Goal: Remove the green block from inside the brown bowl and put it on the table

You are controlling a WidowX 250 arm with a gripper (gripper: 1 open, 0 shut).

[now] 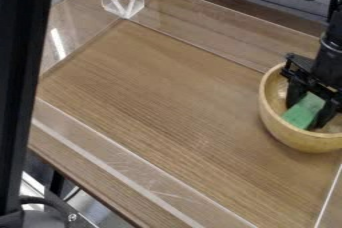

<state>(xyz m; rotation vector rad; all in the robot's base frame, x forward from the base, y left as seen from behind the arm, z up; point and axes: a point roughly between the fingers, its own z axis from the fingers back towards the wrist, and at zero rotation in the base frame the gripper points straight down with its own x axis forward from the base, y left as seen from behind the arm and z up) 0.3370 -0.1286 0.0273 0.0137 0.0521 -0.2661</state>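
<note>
Camera view: gripper [314, 90] pinching green block [307, 110] inside brown bowl [283, 124] at table's [160, 92] right edge; lift straight up.

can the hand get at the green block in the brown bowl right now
Yes. The hand points down inside the brown bowl, right over the green block, with nothing else between them. It already grips the block.
</note>
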